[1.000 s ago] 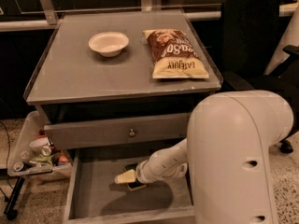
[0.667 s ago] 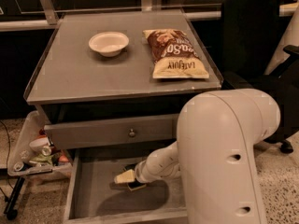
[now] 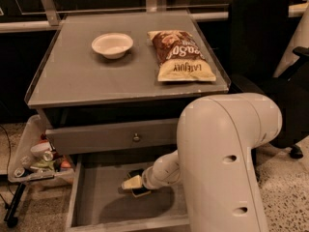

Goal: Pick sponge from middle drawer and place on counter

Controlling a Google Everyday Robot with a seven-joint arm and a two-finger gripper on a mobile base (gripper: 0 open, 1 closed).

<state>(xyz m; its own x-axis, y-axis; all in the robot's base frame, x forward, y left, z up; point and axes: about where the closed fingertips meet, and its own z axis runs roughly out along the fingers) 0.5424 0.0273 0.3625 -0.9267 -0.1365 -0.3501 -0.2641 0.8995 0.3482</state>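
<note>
Two-finger gripper (image 3: 136, 183) low inside wide, shallow grey middle drawer (image 3: 99, 204), open at small rectangular sponge (image 3: 129, 182) of yellow foam with dark green scouring layer. Sponge at gripper tip, resting on drawer floor.

Above gripper and slightly behind: closed grey drawer front (image 3: 111, 137) with small round knob. Higher and further back: large flat grey counter (image 3: 82, 76), with shallow white bowl (image 3: 112, 44) up-left and brown-and-yellow chip bag (image 3: 181, 56) up-right.

Risks, as judged:
- Straight lift after gripping likely to strike sponge against overhanging drawer front or counter edge. Draw back out of drawer first.
- Soft foam may slip if pinch is shallow.
- Careless set-down may nudge bowl or chip bag.
</note>
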